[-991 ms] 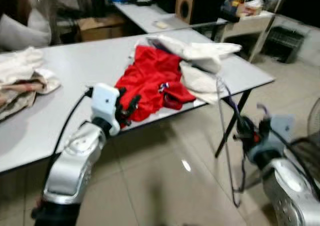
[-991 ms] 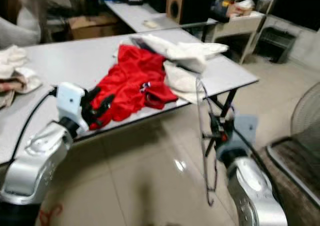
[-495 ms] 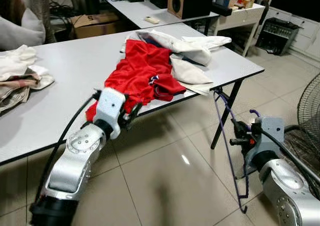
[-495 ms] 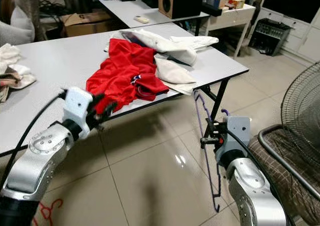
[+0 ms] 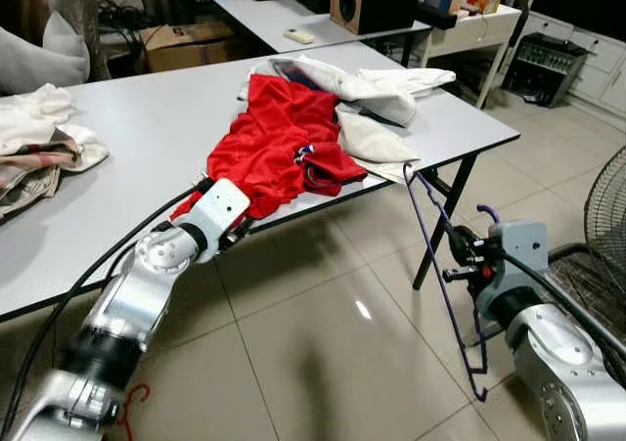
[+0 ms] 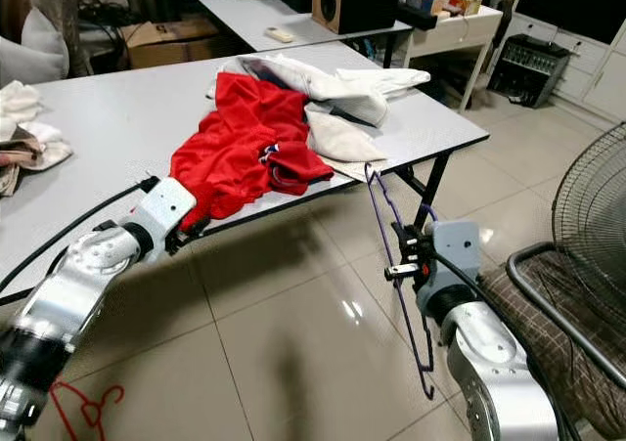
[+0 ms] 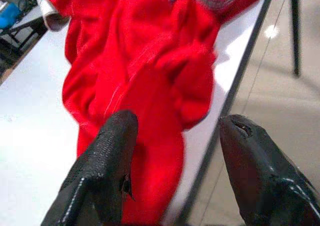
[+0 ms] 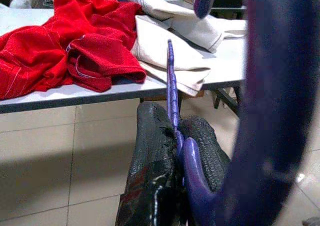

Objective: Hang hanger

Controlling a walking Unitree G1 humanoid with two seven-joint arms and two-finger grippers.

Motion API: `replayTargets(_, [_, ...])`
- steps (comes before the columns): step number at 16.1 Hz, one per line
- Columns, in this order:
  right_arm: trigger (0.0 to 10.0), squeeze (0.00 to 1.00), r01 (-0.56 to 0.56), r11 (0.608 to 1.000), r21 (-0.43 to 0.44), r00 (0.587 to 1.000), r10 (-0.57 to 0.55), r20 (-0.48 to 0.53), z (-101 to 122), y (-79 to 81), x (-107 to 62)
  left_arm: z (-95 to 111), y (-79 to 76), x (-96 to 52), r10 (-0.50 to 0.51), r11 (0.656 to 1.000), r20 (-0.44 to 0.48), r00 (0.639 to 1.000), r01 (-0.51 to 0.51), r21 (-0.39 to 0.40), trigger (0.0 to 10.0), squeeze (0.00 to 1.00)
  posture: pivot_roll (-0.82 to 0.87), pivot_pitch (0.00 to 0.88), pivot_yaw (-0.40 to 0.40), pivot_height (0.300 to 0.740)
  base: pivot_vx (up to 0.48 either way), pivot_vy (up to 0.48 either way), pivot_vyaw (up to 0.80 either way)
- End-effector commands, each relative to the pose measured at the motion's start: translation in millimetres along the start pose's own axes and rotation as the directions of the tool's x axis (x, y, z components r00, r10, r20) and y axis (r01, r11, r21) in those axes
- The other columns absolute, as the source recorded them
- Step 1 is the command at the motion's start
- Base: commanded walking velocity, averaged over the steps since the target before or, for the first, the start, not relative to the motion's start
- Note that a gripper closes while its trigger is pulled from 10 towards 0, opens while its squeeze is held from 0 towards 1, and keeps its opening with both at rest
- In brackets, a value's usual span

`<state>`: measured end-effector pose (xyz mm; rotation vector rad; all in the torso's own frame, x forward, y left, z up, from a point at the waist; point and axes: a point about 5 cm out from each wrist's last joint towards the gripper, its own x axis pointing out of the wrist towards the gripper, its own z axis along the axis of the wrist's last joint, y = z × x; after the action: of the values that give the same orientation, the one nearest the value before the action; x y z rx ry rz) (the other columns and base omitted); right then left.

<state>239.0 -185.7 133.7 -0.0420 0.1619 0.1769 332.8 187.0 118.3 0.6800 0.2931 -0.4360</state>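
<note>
While the right gripper (image 6: 399, 253) hangs out over the tiled floor (image 5: 323, 363) at about four o'clock in the head views, its two black fingers (image 8: 155, 156) are pressed together on the thin wire of a purple hanger (image 5: 442, 294). That hanger stands nearly on end — its top corner reaches up beside the near right corner of the grey table (image 5: 147, 128), and its lower end drops toward the floor. In the right wrist view the purple wire runs up out of the closed fingers, with the table edge and laundry behind it.

At about nine o'clock the left gripper (image 7: 175, 151) is stretched to the near edge of the table, at the lower hem of a red garment (image 5: 279, 148). Its fingers stand apart — the left wrist view shows one black finger (image 7: 107, 161) on each side of a fold of red cloth, with a clear gap between them; whether either pad touches the cloth cannot be told.

White clothes (image 5: 377, 99) lie against the red garment toward one o'clock. More pale laundry (image 5: 39, 138) sits at the table's ten o'clock end. A red hanger (image 6: 88, 402) lies on the floor at seven o'clock, and a fan grille (image 6: 592, 226) stands at three o'clock.
</note>
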Motion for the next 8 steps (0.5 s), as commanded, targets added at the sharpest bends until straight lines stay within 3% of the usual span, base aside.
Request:
replayTargets(1, [10.0,0.0,-0.005,1.0,-0.02,1.0,0.006,0.017,4,-0.4,2.1,-1,1.4,2.6,0.006,0.999,-0.003,1.0,-0.006,0.044,10.0,0.0,-0.14,0.0,-0.016,0.74,0.0,0.0,0.0])
replayTargets(3, [10.0,0.0,-0.013,1.0,-0.029,1.0,0.013,0.023,5,-0.8,4.2,-12,5.0,10.7,-0.003,0.995,-0.058,0.998,0.009,0.099,10.0,0.0,-0.15,0.0,-0.022,0.74,0.0,0.0,0.0])
replayTargets(4, [10.0,0.0,-0.013,0.999,-0.032,1.0,0.014,0.025,6,-1.2,4.5,-15,7.7,13.2,0.002,0.994,-0.073,0.997,0.006,0.107,4.9,0.0,-0.15,0.0,-0.022,0.74,0.0,0.0,0.0])
replayTargets(5, [10.0,0.0,-0.012,0.999,-0.034,1.0,0.013,0.028,6,-1.9,4.5,-20,10.0,16.0,0.001,0.993,-0.098,0.995,0.011,0.121,1.8,0.0,-0.15,0.0,-0.024,0.74,0.0,0.0,0.0])
replayTargets(6, [10.0,0.0,-0.013,0.999,-0.035,0.999,0.014,0.03,7,-2.0,4.3,-26,9.9,18.1,-0.004,0.987,-0.129,0.992,0.024,0.156,4.3,0.0,-0.16,0.0,-0.024,0.74,0.0,0.0,0.0])
replayTargets(7, [10.0,0.0,-0.013,0.999,-0.035,0.999,0.014,0.031,7,-1.9,4.1,-28,9.5,18.6,-0.005,0.984,-0.145,0.989,0.031,0.174,4.3,0.0,-0.16,0.0,-0.024,0.74,0.0,0.0,0.0])
replayTargets(8, [10.0,0.0,-0.015,0.999,-0.036,0.999,0.016,0.032,7,-1.6,3.6,-35,9.1,19.5,-0.002,0.98,-0.177,0.984,0.037,0.196,5.0,0.0,-0.16,0.0,-0.025,0.74,0.0,0.0,0.0])
